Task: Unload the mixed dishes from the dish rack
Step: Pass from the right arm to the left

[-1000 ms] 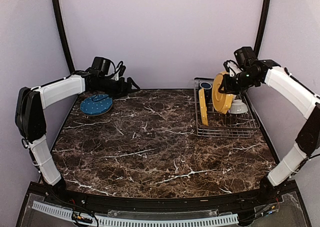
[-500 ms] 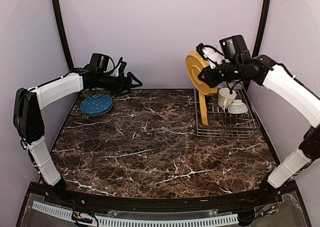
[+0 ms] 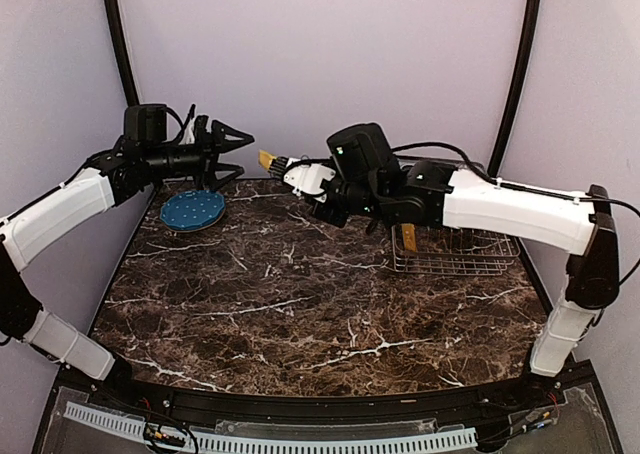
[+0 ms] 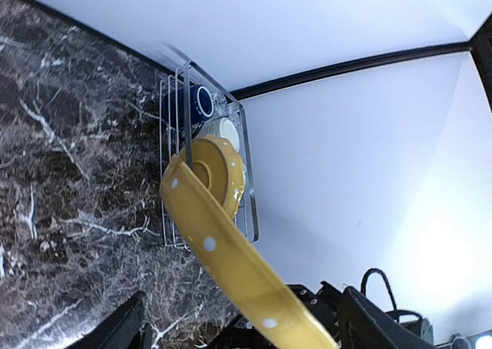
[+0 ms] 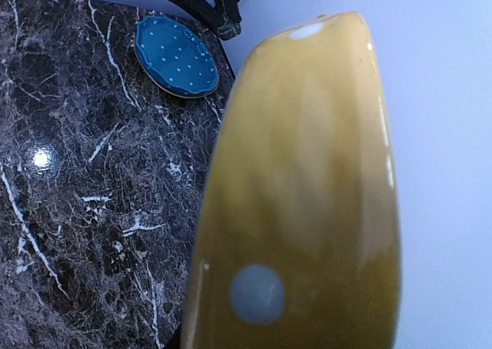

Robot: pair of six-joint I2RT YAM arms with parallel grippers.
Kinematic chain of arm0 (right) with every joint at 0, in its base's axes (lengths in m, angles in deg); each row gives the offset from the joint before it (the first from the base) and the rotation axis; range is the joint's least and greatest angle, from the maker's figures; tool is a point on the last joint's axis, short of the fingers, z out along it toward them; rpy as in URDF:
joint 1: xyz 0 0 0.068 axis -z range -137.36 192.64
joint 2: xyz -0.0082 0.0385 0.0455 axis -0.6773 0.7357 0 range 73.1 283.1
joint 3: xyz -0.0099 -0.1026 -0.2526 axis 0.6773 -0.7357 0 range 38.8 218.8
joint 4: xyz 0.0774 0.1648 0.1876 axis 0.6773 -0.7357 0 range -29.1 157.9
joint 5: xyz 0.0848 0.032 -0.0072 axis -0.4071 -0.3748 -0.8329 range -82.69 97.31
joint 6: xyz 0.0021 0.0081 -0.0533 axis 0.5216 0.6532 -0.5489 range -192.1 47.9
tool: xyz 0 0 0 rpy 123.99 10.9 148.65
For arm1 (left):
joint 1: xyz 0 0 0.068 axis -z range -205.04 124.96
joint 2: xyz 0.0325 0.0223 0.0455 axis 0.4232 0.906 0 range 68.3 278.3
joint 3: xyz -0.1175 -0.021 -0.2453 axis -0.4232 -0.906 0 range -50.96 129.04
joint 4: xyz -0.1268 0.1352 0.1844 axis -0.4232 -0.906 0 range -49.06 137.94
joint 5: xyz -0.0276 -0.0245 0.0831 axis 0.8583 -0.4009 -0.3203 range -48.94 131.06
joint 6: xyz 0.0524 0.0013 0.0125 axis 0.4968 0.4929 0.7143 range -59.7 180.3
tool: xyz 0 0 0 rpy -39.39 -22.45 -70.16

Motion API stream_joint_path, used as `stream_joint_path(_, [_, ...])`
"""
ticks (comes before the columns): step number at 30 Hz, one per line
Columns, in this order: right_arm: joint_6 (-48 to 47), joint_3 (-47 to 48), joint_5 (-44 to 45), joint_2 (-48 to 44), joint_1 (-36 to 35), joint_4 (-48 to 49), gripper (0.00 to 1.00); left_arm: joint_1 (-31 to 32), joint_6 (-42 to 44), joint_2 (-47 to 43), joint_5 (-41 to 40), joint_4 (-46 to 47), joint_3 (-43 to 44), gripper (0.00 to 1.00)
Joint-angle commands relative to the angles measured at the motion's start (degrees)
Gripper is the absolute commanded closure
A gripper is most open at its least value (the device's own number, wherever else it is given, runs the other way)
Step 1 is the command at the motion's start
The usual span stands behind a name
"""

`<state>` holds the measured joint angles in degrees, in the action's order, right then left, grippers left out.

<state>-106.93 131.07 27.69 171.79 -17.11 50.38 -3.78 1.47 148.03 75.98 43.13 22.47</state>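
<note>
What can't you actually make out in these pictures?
Rack contents, top view: the right arm covers most.
Right gripper, its wrist view: the yellow plate fills the frame, hiding the grip.
Cream piece, left wrist view: small, partly behind the racked plate; mug or bowl unclear.

Glaze, polished stone, bare wire
The yellow plate (image 5: 307, 172) wore a smooth, glossy glaze; the blue dotted plate (image 5: 175, 57) had a softer sheen. The dark veined table (image 3: 300, 304) was polished enough to show glare, and the dish rack (image 3: 460, 266) at far right was bright metal wire.
</note>
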Motion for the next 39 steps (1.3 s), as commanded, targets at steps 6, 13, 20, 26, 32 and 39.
stream_joint_path(6, [-8.32, -2.62, 7.32, 0.13, -3.73, 20.56, 1.00, 2.25, -13.50, -4.70, -3.69, 0.27, -8.88, 0.16])
stream_joint_path(13, [-11.86, -5.39, 10.28, 0.58, -5.01, 24.77, 1.00, 6.60, -12.99, -1.10, -2.83, 1.86, -6.76, 0.31])
stream_joint_path(20, [-16.70, -8.84, 14.59, 0.81, -5.48, 30.21, 1.00, 8.62, -11.14, 0.01, -4.14, 1.13, -6.02, 0.56])
stream_joint_path(26, [-19.05, -10.00, 15.62, 1.52, -5.84, 33.27, 1.00, 9.65, -10.12, 2.13, -3.81, -0.06, -3.90, 0.59])
stream_joint_path(32, [-21.05, -10.12, 16.25, 2.38, -6.25, 34.46, 1.00, 10.03, -7.94, 3.09, -3.82, -1.68, -2.59, 0.64])
stream_joint_path(39, [-19.90, -11.09, 16.28, 2.24, -6.17, 34.25, 0.86, 9.95, -3.84, 4.09, -3.21, -2.52, -1.04, 0.90])
